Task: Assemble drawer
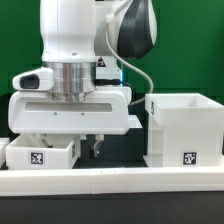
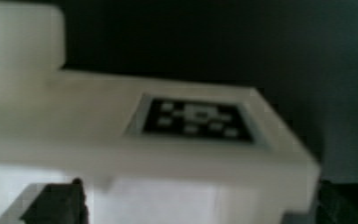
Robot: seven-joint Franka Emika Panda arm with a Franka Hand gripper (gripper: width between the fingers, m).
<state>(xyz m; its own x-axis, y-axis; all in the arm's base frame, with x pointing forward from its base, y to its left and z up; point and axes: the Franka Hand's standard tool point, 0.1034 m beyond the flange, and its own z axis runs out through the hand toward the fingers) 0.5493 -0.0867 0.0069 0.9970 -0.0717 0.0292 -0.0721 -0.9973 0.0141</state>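
A white drawer tray with a black-and-white tag on its front stands on the table at the exterior view's left. The large white open casing stands at the exterior view's right, with a tag low on its front. My gripper is down low beside the tray's right end. In the wrist view a white tagged part fills the frame and runs between my dark fingertips, which stand wide apart on either side of it. My gripper is open around it. The second tray is partly in view at the exterior view's far left edge.
A long low white border rail runs along the front of the table. A green wall stands behind. Black tabletop shows between the tray and the casing. Another white block shows beyond the tagged part in the wrist view.
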